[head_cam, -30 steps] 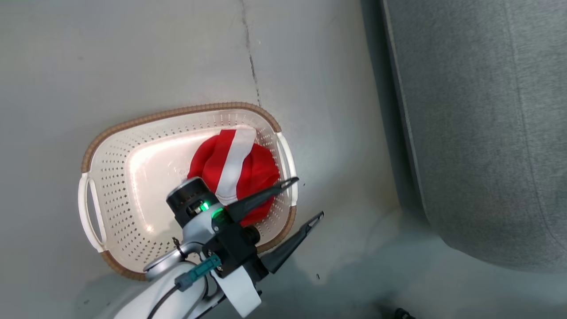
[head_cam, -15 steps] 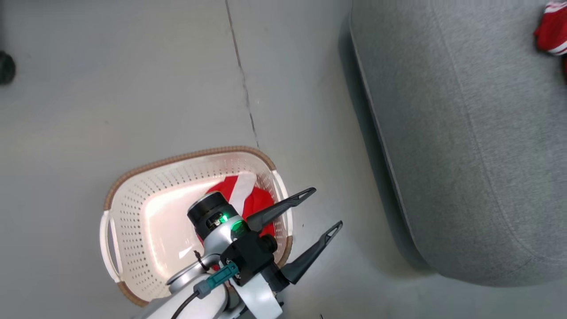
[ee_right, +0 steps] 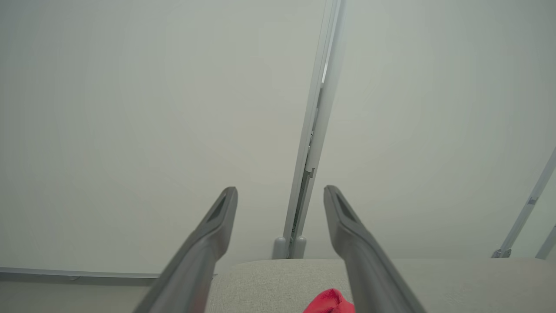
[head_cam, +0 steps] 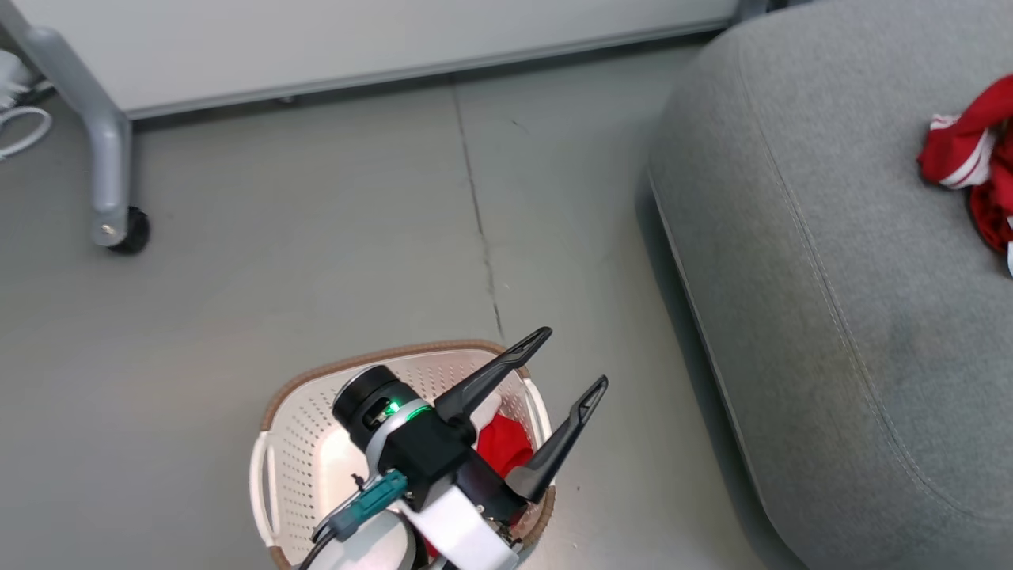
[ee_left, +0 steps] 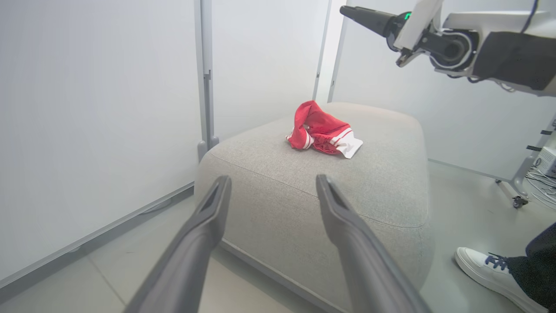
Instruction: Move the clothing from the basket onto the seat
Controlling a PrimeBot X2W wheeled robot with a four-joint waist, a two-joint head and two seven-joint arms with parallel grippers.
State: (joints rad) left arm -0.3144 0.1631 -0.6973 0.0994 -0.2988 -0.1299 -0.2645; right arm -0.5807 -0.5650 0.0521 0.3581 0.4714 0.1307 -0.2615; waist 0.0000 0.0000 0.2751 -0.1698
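Note:
The cream basket (head_cam: 380, 358) with a brown rim sits on the floor at the bottom of the head view. One red piece of clothing (head_cam: 506, 447) lies in its right end, partly hidden by my left arm. My left gripper (head_cam: 575, 356) is open and empty above the basket's right rim, pointing toward the grey seat (head_cam: 831, 277). The left wrist view looks between these fingers (ee_left: 273, 180) at the seat (ee_left: 369, 182), where a second red and white garment (ee_left: 323, 130) lies crumpled. My right gripper (ee_right: 280, 191) is open and empty, high over the seat (ee_right: 434, 278).
A grey frame leg (head_cam: 103, 158) on a black caster (head_cam: 127, 233) stands at the far left, before a white panel wall. White cables (head_cam: 20, 127) lie at the left edge. A person's white shoe (ee_left: 491, 269) rests on the floor beside the seat.
The head camera has swung upward, so the basket sits lower in the picture and the garment on the seat has come into view. Both grippers stay open.

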